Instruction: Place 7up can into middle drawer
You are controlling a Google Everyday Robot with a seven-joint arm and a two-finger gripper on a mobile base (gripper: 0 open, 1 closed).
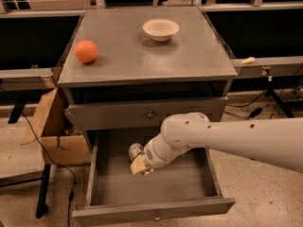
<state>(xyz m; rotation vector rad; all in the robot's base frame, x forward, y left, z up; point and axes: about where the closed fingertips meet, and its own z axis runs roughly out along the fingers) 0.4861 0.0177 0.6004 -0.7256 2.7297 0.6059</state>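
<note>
My gripper (139,161) is down inside the open middle drawer (170,186), with my white arm (227,138) reaching in from about 4 o'clock over the drawer's right wall. My fingers are clamped on the 7up can (135,150). One tan pad (138,166) sits across the can's near side and hides its lower part.

The can is in the rear-left part of the drawer box, at about 10 o'clock from the middle of the drawer floor. It is nearer the left wall than the right, and close beneath the closed drawer front (113,117) above. I cannot tell whether it touches the drawer floor or hangs just over it.

Only the can's silvery rounded upper part shows. From that, the long axis seems to run roughly from 6 to 12 o'clock with a slight lean toward 11, so the can is near upright rather than lying across the drawer. I cannot tell which end is its top, and no markings can be read.

The middle drawer is pulled well out, and its small knob (156,216) is at 6 o'clock on the front panel. On the cabinet top (142,60), the orange (86,51) lies at 9 o'clock and the white bowl (161,29) at about 1 o'clock, well apart from each other. A cardboard box (49,122) stands on the floor just beside the cabinet at 9 o'clock.
</note>
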